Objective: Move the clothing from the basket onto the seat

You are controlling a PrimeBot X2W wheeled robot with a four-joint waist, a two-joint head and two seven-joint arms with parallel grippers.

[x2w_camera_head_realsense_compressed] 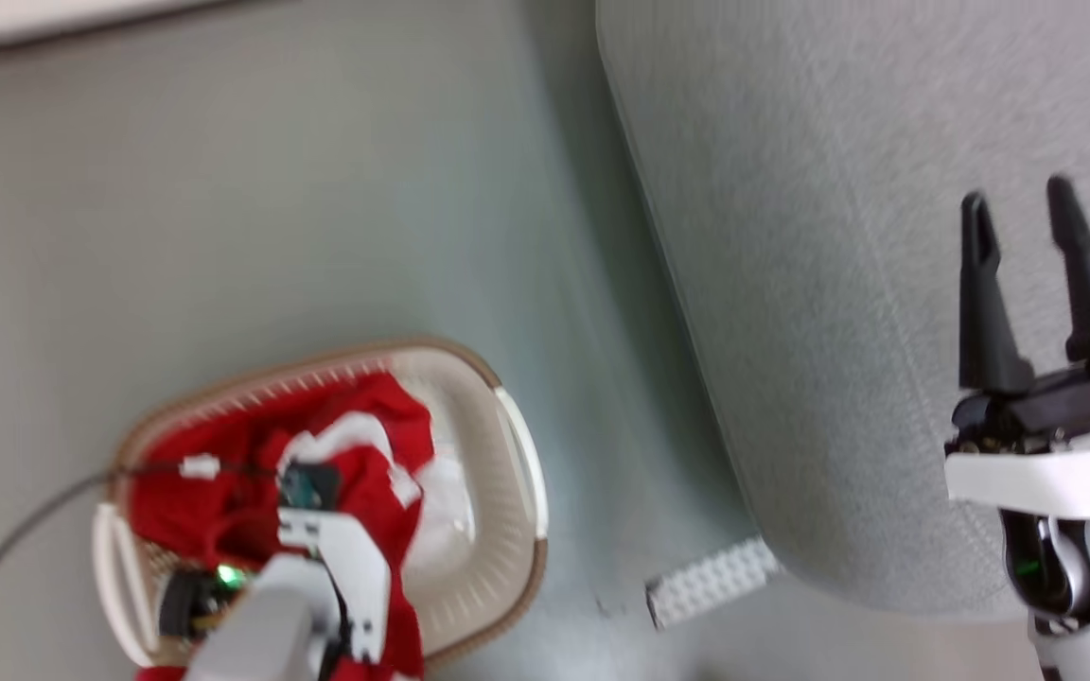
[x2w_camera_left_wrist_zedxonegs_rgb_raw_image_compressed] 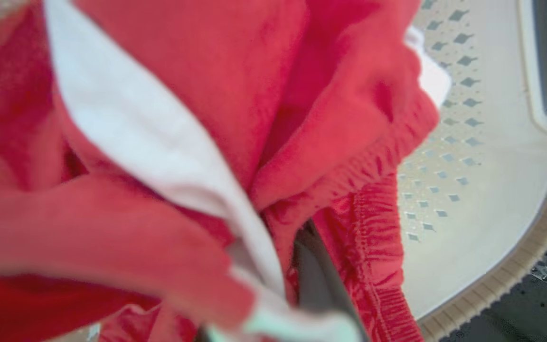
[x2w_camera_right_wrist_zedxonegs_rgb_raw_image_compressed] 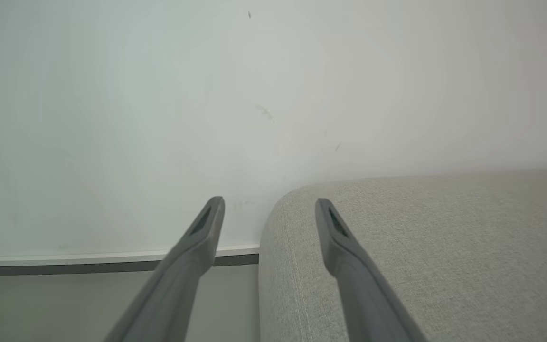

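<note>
The red clothing (x2w_camera_head_realsense_compressed: 185,511) with white parts lies bunched in the cream basket (x2w_camera_head_realsense_compressed: 507,426) at the lower left of the head view. My left gripper (x2w_camera_head_realsense_compressed: 304,478) is down in the basket, its fingers buried in the fabric. In the left wrist view the clothing (x2w_camera_left_wrist_zedxonegs_rgb_raw_image_compressed: 207,71) gathers in folds at my left gripper (x2w_camera_left_wrist_zedxonegs_rgb_raw_image_compressed: 283,266), shut on it; one dark finger (x2w_camera_left_wrist_zedxonegs_rgb_raw_image_compressed: 316,275) shows, and the perforated basket wall (x2w_camera_left_wrist_zedxonegs_rgb_raw_image_compressed: 468,190) lies behind. My right gripper (x2w_camera_head_realsense_compressed: 1018,199) stands open and holds nothing, over the grey seat (x2w_camera_head_realsense_compressed: 838,236). The right wrist view shows my right gripper (x2w_camera_right_wrist_zedxonegs_rgb_raw_image_compressed: 269,204) at the seat's rounded corner (x2w_camera_right_wrist_zedxonegs_rgb_raw_image_compressed: 444,247).
A dark cable (x2w_camera_head_realsense_compressed: 25,530) runs from the left across the basket rim. A small white studded block (x2w_camera_head_realsense_compressed: 711,582) lies on the grey floor (x2w_camera_head_realsense_compressed: 318,189) by the seat's near corner. A pale wall (x2w_camera_right_wrist_zedxonegs_rgb_raw_image_compressed: 207,95) with a baseboard stands behind the seat.
</note>
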